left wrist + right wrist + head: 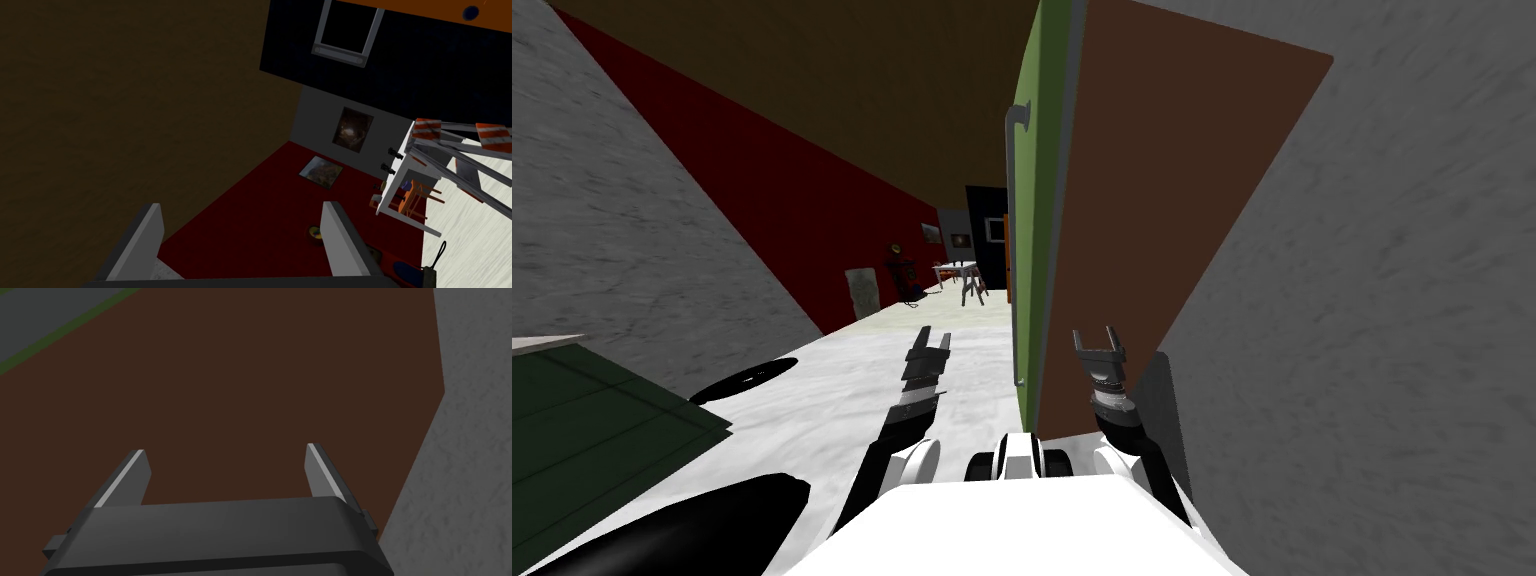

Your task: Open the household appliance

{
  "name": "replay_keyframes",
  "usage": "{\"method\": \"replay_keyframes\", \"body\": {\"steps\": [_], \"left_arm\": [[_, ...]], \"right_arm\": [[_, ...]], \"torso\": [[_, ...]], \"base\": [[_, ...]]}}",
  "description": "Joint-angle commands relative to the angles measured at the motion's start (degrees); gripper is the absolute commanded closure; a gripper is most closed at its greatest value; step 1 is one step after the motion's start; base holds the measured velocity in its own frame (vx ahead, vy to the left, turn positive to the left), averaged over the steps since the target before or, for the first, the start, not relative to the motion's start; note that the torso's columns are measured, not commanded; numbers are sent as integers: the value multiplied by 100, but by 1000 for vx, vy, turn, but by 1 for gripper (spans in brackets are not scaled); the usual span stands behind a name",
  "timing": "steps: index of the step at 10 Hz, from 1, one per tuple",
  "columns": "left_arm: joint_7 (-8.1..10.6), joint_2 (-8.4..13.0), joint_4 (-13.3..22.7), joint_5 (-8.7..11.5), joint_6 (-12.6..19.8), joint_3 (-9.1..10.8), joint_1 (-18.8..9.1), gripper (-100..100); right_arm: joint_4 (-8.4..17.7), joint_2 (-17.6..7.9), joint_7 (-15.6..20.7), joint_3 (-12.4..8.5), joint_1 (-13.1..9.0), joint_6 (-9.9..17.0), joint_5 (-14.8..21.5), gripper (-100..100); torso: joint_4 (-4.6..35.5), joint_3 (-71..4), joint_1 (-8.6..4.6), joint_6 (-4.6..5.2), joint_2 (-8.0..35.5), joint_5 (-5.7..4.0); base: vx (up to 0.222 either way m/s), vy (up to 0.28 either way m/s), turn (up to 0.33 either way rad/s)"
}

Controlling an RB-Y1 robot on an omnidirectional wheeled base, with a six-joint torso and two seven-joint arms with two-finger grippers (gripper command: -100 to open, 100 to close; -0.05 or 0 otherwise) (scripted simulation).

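Both pincers released, the left gripper (934, 338) and right gripper (1095, 340) hover before what looks like a tall fridge (1162, 200), the right facing its brown flank (250, 388), and the stiff, likely heavy green door (1032, 250) wants taking by its long grey handle (1011, 200).

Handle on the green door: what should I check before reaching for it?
1. Left gripper open and empty: ok.
2. Right gripper open and empty: ok.
3. Handle in sight on the green door: ok.
4. A gripper at the handle: not ok, both hang short of it.
5. Right gripper facing the handle: not ok, it faces the brown side.
6. Door fully shut: cannot tell.
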Motion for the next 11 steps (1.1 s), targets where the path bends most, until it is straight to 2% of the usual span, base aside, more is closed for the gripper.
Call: {"method": "replay_keyframes", "body": {"steps": [1, 2, 4, 5, 6, 7, 9, 10, 11], "left_arm": [[0, 0, 0, 0, 0, 0, 0, 0], [0, 0, 0, 0, 0, 0, 0, 0], [0, 0, 0, 0, 0, 0, 0, 0], [0, 0, 0, 0, 0, 0, 0, 0], [0, 0, 0, 0, 0, 0, 0, 0], [0, 0, 0, 0, 0, 0, 0, 0], [0, 0, 0, 0, 0, 0, 0, 0], [0, 0, 0, 0, 0, 0, 0, 0], [0, 0, 0, 0, 0, 0, 0, 0]], "right_arm": [[46, -60, -444, 163, -7, -16, -210, -100], [92, -110, -605, 306, -13, -37, -400, -100], [92, -110, -837, 306, -13, -37, -400, -100], [139, -154, -1057, 449, -21, -56, -595, -100], [139, -154, -1204, 449, -21, -56, -595, -100], [188, -197, -1374, 590, -34, -73, -793, -100], [188, -197, -1574, 590, -34, -73, -793, -100], [238, -240, -1807, 728, -51, -88, -994, -100], [238, -240, -1945, 728, -51, -88, -994, -100]], "torso": [[0, -1, -1, 1, -2, 0], [0, 0, 1, 0, 0, 0], [0, 0, 1, 0, 0, 0], [1, 2, -1, 0, 3, 0], [0, 0, -1, 2, -1, 0], [0, -1, 0, 1, -1, 0], [-1, -1, 1, 0, -1, 0], [1, 1, -1, 0, 2, 0], [0, 0, 0, 2, 0, 0]], "base": [[23, 4, -41], [28, 7, -86], [16, 5, -17], [19, 4, -76], [19, 6, -57], [26, 8, -84], [15, 7, -12], [17, 8, -77], [18, 11, -47]]}}
